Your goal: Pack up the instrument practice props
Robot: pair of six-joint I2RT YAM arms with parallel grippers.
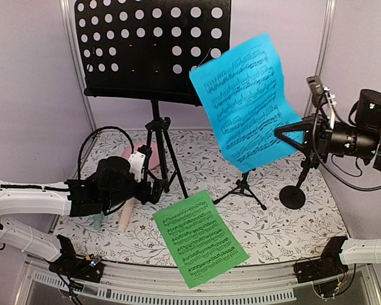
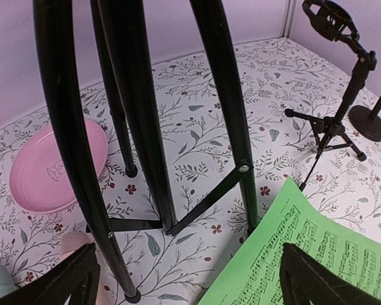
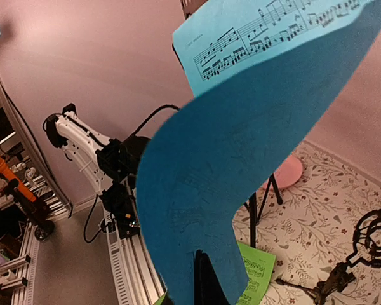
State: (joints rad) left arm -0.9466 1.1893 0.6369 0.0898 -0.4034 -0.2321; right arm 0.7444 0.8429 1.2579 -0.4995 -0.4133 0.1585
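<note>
- The right hand [image 1: 280, 133] reaches in level from the right, pinched shut on the blue music sheet [image 1: 244, 101], which curls in the air above the bench [image 1: 305, 222].
- The left hand [image 2: 187, 254] sits low, fingers spread wide and empty, facing the tripod legs [image 2: 140, 127].
- The green music sheet [image 1: 200, 238] lies flat just beside it.

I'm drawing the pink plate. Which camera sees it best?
Left wrist view: the pink plate shows nearly whole behind the stand's legs. The top view catches a sliver by the left arm; the right wrist view, an edge past the blue sheet.
</note>
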